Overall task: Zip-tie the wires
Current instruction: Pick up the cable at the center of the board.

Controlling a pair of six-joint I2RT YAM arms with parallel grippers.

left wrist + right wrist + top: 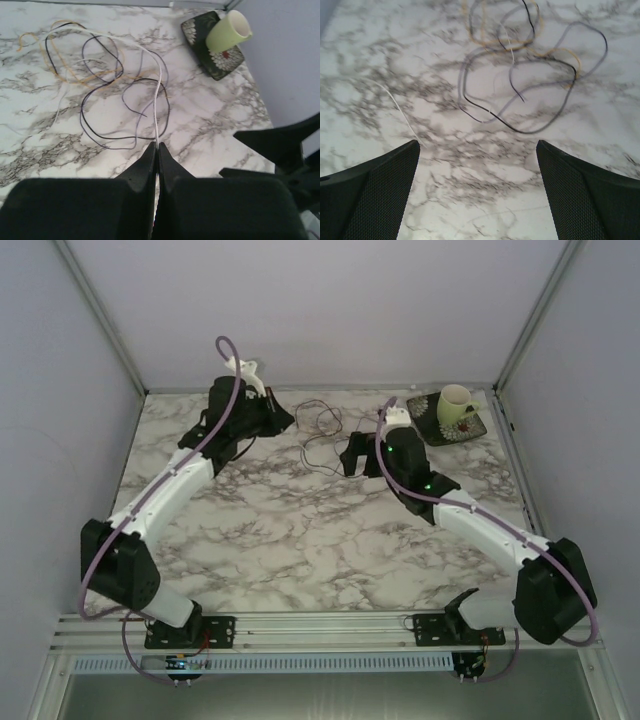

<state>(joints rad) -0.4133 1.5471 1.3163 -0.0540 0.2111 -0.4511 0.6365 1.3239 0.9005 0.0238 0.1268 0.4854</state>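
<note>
The wires (320, 430) lie in loose dark, purple and tan loops on the marble table (300, 540), far of centre. My left gripper (157, 146) is shut on a thin white zip tie (159, 100). The tie runs from the fingertips up over the wires (118, 70). In the top view the left gripper (275, 420) sits just left of the loops. My right gripper (350, 455) stands to their right. In its wrist view the right gripper (477, 145) is open over bare marble with nothing between its fingers. The wires (520, 65) lie just beyond it.
A pale green cup (456, 405) stands on a dark patterned dish (440, 428) at the far right corner. White walls and a metal frame (100, 315) close the table on three sides. The right arm's black fingers (280, 145) show at the right of the left wrist view.
</note>
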